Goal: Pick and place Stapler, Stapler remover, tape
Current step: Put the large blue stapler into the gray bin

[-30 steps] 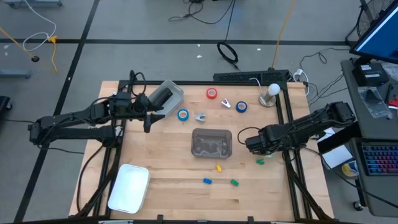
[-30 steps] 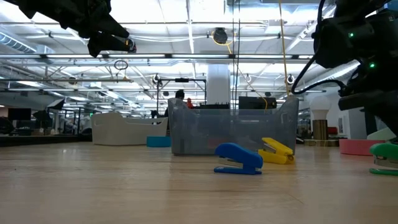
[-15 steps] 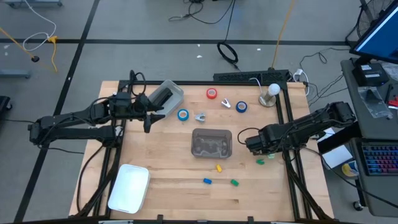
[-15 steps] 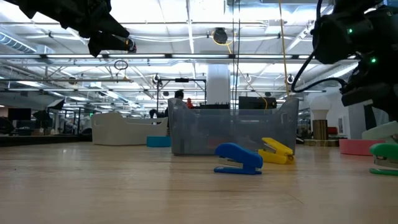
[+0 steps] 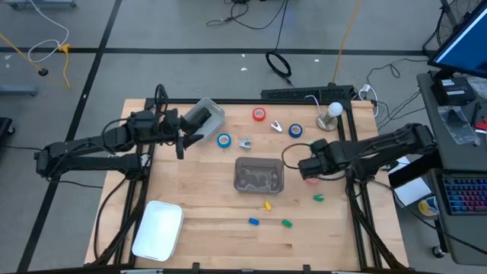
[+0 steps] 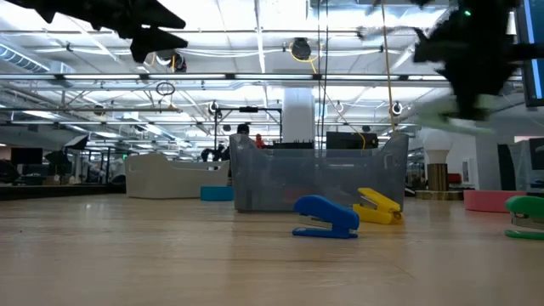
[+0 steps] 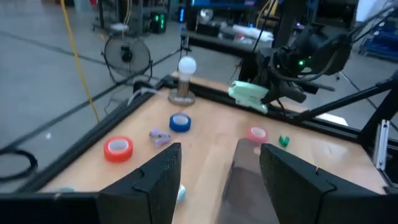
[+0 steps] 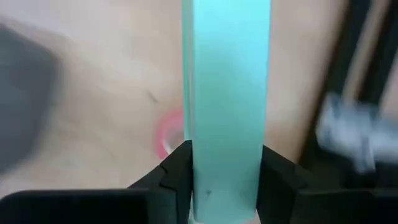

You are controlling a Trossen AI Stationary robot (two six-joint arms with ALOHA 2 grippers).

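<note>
Where the table edge lies nearest, front row: white tray [image 5: 157,228] at the left corner; blue stapler [image 5: 253,221], green stapler [image 5: 287,224] and yellow stapler [image 5: 267,205] are left loose on the wood, apart from each other.
Mid table: clear bin [image 5: 259,175] sits in the centre; contents can't be made out.
Right of bin: a second small green stapler [image 5: 319,198] lies on the wood; pink tape [image 7: 257,133] lies near it, roughly under the right arm's load.
Right gripper [image 5: 307,169]: held above the table just right of the bin, jaws narrowed onto a pale-green stapler [image 8: 227,74], which is clamped across its width w/ most of its length sticking out past the fingers.
Left gripper [image 7: 217,168]: held high over the far-left area, jaws about half open, nothing in them; a grey container [image 5: 202,116] sits just beside it.
Far row: light blue tape [image 5: 224,140], staple remover [image 5: 245,142], red tape [image 5: 259,114], dark blue tape [image 5: 295,131]; a bulb lamp [image 5: 332,114] stands at the far-right corner.
Step (judged): lift of the stapler up and toward the far side appears under way; release not yet made.
Risk 1: the long body could pivot or slip in the grip, since it is pinched at one end only.
Risk 2: if released too early, the pink tape could be struck or the rim clipped.
Risk 3: the bin could be nudged if the stapler is carried too low.
</note>
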